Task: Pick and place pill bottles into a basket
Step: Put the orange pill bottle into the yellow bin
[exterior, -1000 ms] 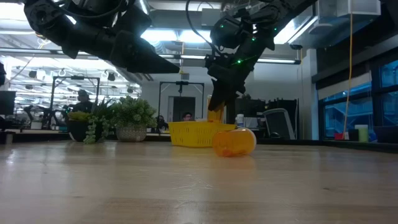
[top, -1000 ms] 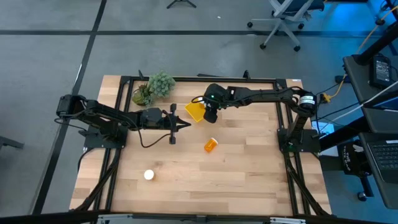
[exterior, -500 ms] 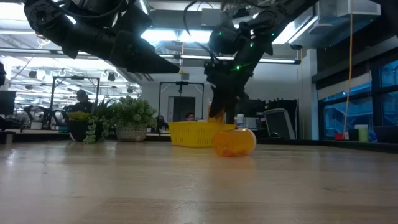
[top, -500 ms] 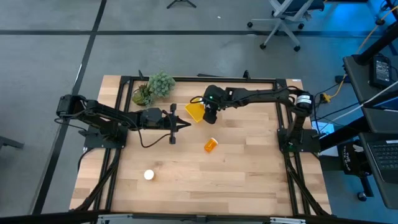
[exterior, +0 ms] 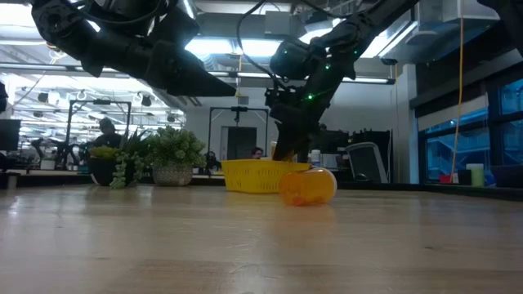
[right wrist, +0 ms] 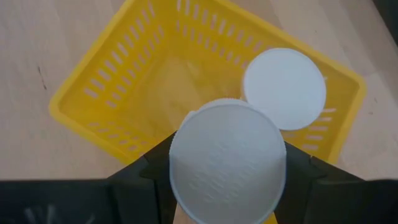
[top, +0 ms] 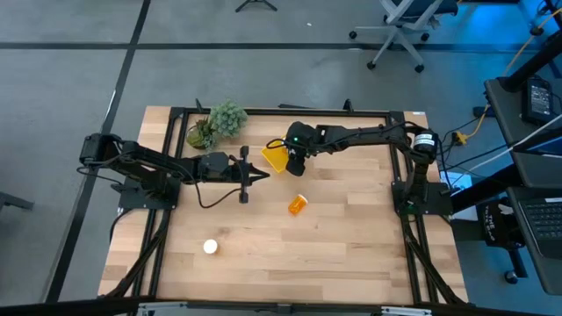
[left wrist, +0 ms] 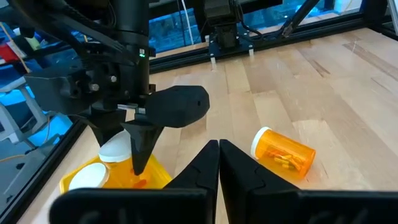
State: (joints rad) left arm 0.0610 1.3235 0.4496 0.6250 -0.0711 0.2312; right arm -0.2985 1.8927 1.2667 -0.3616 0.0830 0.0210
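The right gripper point(right wrist: 227, 186) is clamped on a bottle point(right wrist: 227, 163), held upright with its long axis vertical, cap toward the wrist, directly over the basket point(right wrist: 99, 93), where another bottle point(right wrist: 284, 88) already stands. Release looks like the step in hand, since the basket lies straight below. The left gripper point(left wrist: 217, 163), fingers together and empty, waits above the bench point(top: 351, 237) and is not far from the bottle lying on its side point(top: 299, 204); a fourth point(top: 211, 247) stands well apart.
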